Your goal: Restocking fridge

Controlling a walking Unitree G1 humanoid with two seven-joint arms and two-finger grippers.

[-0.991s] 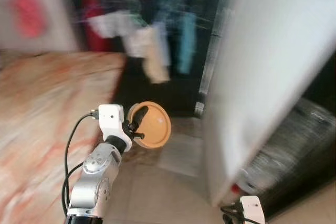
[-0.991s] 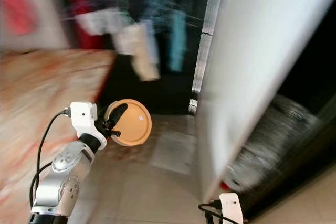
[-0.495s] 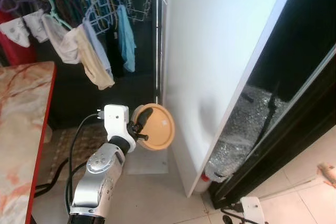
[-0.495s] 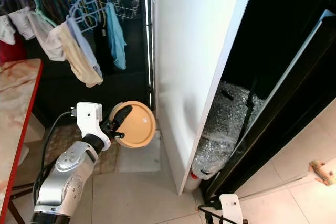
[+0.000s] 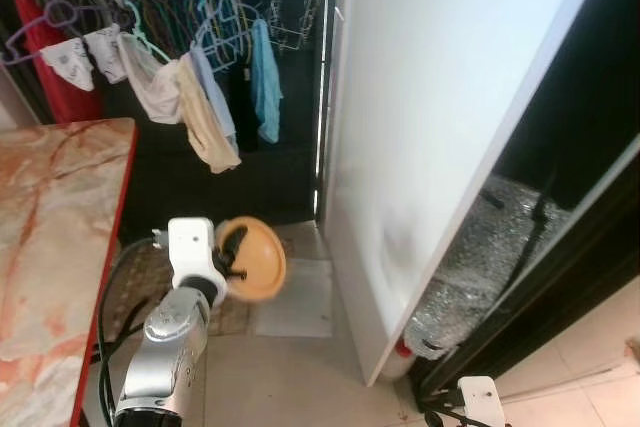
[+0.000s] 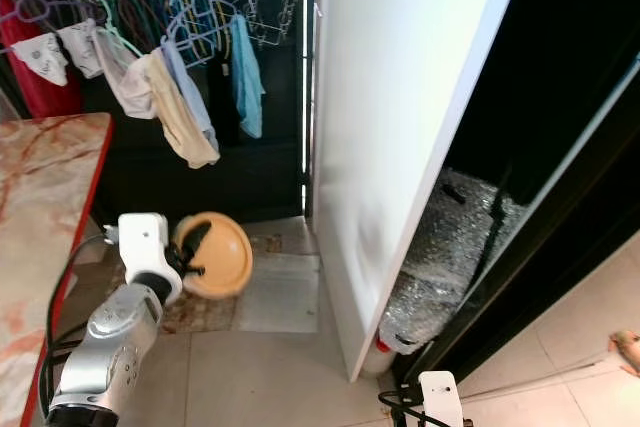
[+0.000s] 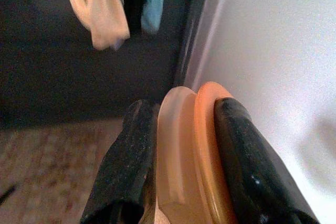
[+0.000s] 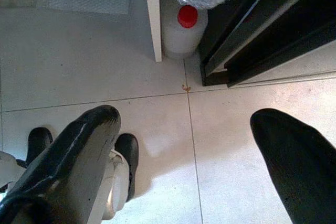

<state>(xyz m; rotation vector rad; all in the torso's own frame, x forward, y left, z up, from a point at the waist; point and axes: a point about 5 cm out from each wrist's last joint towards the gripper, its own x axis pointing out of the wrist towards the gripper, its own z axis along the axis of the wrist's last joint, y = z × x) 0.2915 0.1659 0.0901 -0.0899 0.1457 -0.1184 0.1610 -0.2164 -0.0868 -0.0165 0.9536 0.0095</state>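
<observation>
Left hand point(image 7: 178, 156) pinches an orange tub point(image 5: 250, 258) across lid and base — light, stiff, slick; right hand point(image 8: 184, 145) hangs wide.

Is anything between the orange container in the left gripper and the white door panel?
Nothing stands in the gap. The left gripper holds the orange container over the floor mat, beside the white door panel.

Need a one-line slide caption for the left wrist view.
Left gripper clamps an orange lidded container on edge beside the white door panel.
</observation>
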